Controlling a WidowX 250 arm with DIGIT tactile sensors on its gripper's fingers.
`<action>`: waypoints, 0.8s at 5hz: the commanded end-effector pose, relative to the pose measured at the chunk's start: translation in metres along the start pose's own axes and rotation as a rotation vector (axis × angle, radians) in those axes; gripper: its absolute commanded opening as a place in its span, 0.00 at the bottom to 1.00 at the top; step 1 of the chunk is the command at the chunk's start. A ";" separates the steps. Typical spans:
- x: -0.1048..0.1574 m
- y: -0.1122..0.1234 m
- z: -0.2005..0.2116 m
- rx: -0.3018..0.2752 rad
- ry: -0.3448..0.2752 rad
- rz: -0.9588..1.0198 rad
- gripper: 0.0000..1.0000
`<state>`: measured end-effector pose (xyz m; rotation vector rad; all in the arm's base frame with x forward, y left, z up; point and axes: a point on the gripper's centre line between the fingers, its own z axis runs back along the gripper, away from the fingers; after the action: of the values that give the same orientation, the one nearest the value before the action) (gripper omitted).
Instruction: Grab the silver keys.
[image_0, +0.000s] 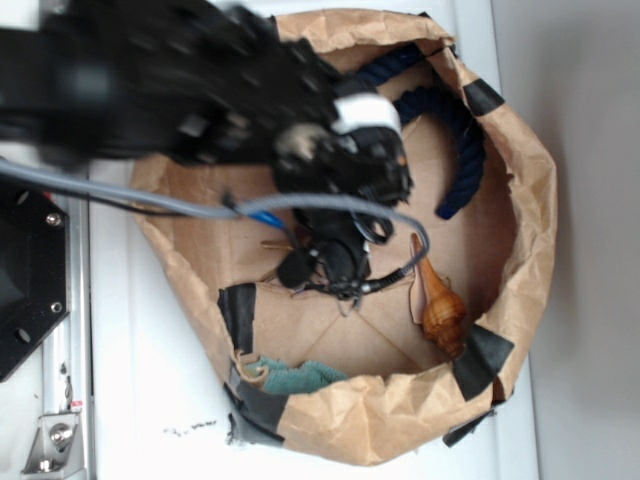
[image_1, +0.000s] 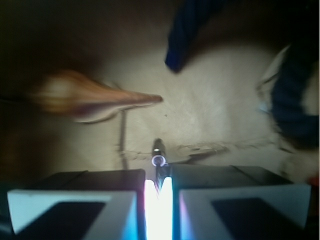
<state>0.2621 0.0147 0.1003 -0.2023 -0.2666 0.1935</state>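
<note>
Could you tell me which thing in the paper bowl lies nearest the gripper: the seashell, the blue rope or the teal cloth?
The brown seashell; it lies just beside the gripper, while rope and cloth sit at the rim.

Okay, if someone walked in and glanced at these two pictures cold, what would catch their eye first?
Probably the black robot arm reaching down into the crumpled brown paper basket, its claw low over the middle of the floor. Next, the glossy brown seashell lying just right of the claw, and the dark blue rope curled along the far wall. In the wrist view the claw's pads sit nearly together with a thin metal piece between them, likely the silver keys, though it is blurred.
</note>
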 end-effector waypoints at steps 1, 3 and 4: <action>0.028 0.017 0.094 -0.160 -0.142 0.067 0.00; 0.027 0.011 0.084 -0.105 -0.136 0.033 0.00; 0.023 0.007 0.080 -0.073 -0.121 0.019 0.00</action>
<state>0.2602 0.0410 0.1643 -0.2766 -0.3388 0.2263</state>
